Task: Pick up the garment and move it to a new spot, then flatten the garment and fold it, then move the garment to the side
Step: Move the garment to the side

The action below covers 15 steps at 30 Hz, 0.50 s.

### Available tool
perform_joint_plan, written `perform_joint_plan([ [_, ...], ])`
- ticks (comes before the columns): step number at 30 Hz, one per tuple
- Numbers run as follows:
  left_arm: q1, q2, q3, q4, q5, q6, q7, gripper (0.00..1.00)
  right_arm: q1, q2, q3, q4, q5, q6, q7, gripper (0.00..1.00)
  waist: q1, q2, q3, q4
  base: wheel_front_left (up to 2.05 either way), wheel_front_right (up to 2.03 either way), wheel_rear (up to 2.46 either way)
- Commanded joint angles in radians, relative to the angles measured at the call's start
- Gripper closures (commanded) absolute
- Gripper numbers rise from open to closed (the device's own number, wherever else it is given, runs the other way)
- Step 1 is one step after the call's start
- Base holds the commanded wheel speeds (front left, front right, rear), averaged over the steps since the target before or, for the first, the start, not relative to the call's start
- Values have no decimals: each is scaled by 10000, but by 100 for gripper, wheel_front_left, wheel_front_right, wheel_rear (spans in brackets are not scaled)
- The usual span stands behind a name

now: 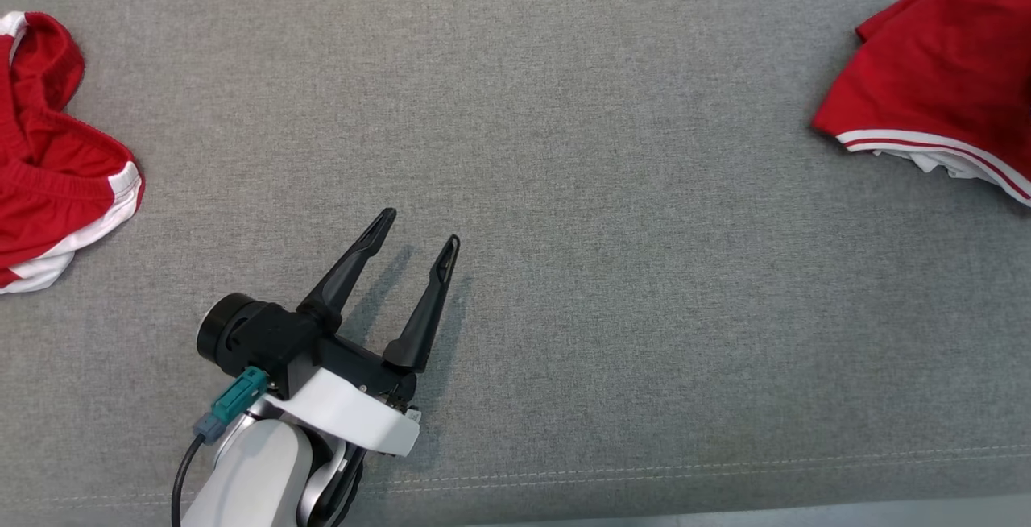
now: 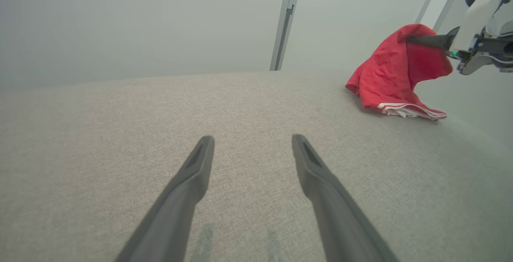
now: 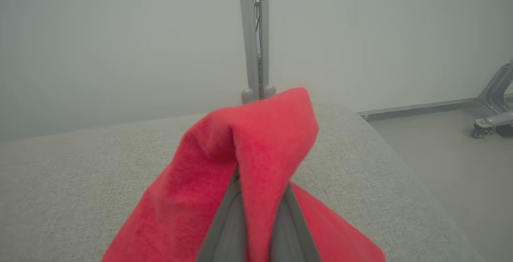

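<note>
**Right fingers (image 3: pixel 224 234) clamp red cloth; left fingers (image 1: pixel 346 273) stand empty**

Pressed together with no gap between them, the two dark right fingers pinch a fold of the red fabric garment with a white-striped hem (image 3: pixel 256 142). The cloth drapes over their tips and hides them. From that pinch it hangs down in a peaked tent. Its striped hem and a bit of white lining lie on the grey fabric-covered desk (image 1: pixel 564 108), by the right edge and towards the far right corner.

The left fingers are spread wide with nothing between them. Bare grey cloth lies beneath, with their shadow falling on it. They hang over the desk near its front edge, left of the middle, pointing towards the far edge and well apart from the held garment.

At the desk's left edge lies a crumpled red garment with white trim (image 1: pixel 56 180), touched by neither set of fingers. Past the far edge a grey metal post (image 3: pixel 254 33) rises against a pale wall.
</note>
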Motion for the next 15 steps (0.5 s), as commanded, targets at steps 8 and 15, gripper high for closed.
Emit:
perform_joint_plan([
  [8,-338,178,144,-434,50,-71,-59,0,-463,-619,-733,1405,-351,0,-136,100,0,0,242,266,0,0,0],
  [15,-362,190,-4,-492,54,-71,-59,0,-534,-1194,-1360,1544,-826,0,-149,100,0,0,389,431,0,0,0],
])
